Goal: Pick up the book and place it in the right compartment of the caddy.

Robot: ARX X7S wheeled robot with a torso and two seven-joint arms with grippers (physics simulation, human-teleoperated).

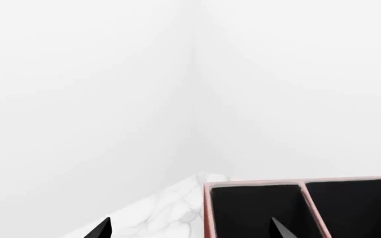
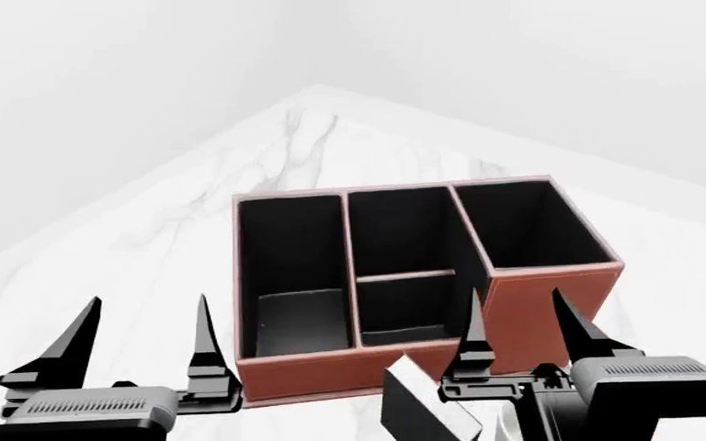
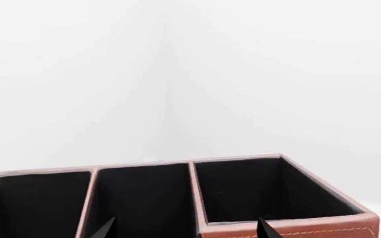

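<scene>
The right gripper (image 2: pixel 515 335) stands with its 2 fingers spread wide, holding nothing, tips in front of the caddy's (image 2: pixel 328 367) near wall. The left gripper (image 2: pixel 142 344) is likewise spread and bare, to the caddy's left. The book (image 2: pixel 417 404) lies on the marble table (image 2: pixel 144 239) just before the caddy, beside the right gripper's body, part hidden. The right compartment (image 2: pixel 531 225), tallest, sits at the caddy's right end.

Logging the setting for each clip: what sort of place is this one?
Probably a bare simulated tabletop test scene, not a real room: a white marble-patterned table set into a corner of blank white walls, holding a desk-organiser caddy and a book.
</scene>
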